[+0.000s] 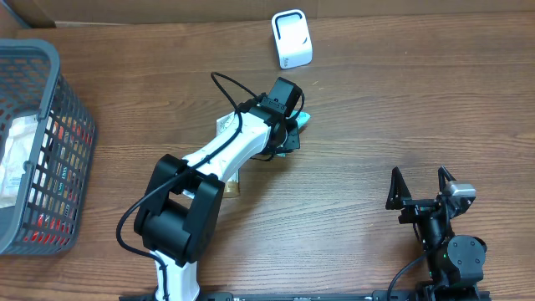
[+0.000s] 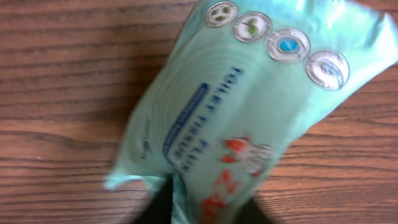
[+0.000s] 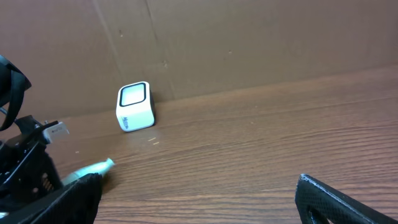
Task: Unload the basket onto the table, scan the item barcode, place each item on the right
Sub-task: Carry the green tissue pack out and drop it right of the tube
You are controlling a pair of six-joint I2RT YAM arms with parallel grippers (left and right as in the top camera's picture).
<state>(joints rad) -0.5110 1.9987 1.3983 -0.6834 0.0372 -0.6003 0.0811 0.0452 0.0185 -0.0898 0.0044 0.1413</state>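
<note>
Overhead: left end effector hides most of tissue pack.

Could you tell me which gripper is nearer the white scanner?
Left. The left gripper is at the green packet, just short of the scanner; the right gripper sits at the near edge.

Wooden table bears a white scanner; a grey basket; a teal tissue pack.

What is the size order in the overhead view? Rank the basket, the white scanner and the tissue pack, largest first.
1. Grey mesh basket: largest by far.
2. White scanner.
3. Toilet tissue pack: only a teal corner shows beyond the left arm, so its place against the scanner is unsure.
</note>
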